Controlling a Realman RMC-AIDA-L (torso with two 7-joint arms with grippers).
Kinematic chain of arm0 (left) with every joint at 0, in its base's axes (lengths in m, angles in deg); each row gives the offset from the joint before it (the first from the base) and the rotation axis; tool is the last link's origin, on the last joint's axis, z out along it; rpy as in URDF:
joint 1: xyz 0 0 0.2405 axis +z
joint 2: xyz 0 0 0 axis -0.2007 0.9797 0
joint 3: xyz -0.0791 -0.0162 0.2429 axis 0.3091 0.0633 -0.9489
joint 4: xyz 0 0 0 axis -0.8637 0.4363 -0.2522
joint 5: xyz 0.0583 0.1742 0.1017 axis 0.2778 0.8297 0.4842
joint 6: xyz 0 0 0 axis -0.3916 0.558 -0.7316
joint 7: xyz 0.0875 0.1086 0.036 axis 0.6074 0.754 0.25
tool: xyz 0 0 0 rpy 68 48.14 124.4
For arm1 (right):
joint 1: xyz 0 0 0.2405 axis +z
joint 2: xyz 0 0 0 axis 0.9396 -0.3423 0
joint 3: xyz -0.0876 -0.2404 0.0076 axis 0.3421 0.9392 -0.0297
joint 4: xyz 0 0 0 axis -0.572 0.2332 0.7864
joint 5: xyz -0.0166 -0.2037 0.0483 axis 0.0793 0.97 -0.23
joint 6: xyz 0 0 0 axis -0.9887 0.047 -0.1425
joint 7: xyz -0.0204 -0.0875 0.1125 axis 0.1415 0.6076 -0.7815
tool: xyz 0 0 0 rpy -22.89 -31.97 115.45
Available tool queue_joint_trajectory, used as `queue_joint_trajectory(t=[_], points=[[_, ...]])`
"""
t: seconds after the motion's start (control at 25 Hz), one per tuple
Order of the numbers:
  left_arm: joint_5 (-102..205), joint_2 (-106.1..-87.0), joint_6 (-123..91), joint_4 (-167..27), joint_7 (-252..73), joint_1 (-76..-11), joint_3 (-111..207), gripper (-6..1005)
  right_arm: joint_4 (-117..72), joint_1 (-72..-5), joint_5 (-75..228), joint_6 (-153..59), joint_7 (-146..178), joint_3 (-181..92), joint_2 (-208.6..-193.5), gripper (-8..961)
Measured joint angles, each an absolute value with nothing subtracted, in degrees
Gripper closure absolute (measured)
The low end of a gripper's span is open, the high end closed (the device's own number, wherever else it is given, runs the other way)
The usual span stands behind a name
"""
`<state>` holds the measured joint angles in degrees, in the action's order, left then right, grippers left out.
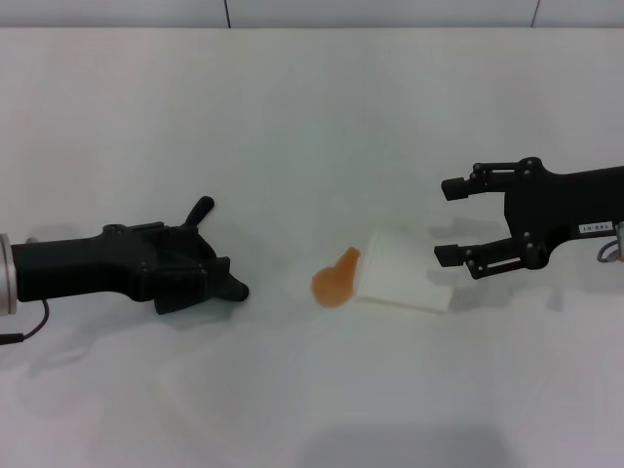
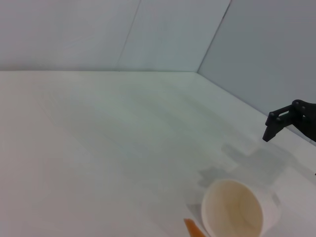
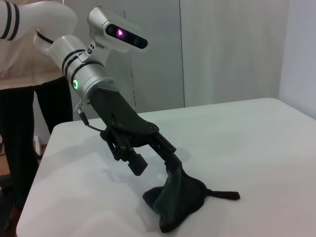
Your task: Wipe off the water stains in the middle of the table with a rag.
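Toward the left edge of the table (image 1: 292, 117), your left gripper (image 1: 216, 268) rests on the rag (image 3: 180, 200), grip unclear, so sweep it across the mid-table water stains (image 1: 334, 281) beside the tipped cup (image 1: 405, 278), while your right gripper (image 1: 450, 222) waits wide open.

The white table (image 2: 108, 148) spread wide across the left wrist view, meeting grey wall panels (image 2: 163, 34) at its far edge. Toward five o'clock lay a white cup (image 2: 239, 210) on its side, its open mouth facing the camera and its inside faintly stained. Just beside the rim, at about six o'clock, showed a sliver of the orange water stains (image 2: 193, 228), cut off by the frame edge. At three o'clock the right gripper (image 2: 291, 119) reached in, black, above its shadow.
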<state>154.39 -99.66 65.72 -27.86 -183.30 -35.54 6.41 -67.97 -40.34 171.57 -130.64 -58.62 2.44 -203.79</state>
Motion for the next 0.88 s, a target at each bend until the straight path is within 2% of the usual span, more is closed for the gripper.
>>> queue_joint_trajectory(t=[0.88], points=[[154.43, -99.46, 65.64, -27.86, -183.63, -35.75, 6.41, 152, -70.82, -40.13, 173.5, -130.65, -63.83, 2.43, -203.51, 113]])
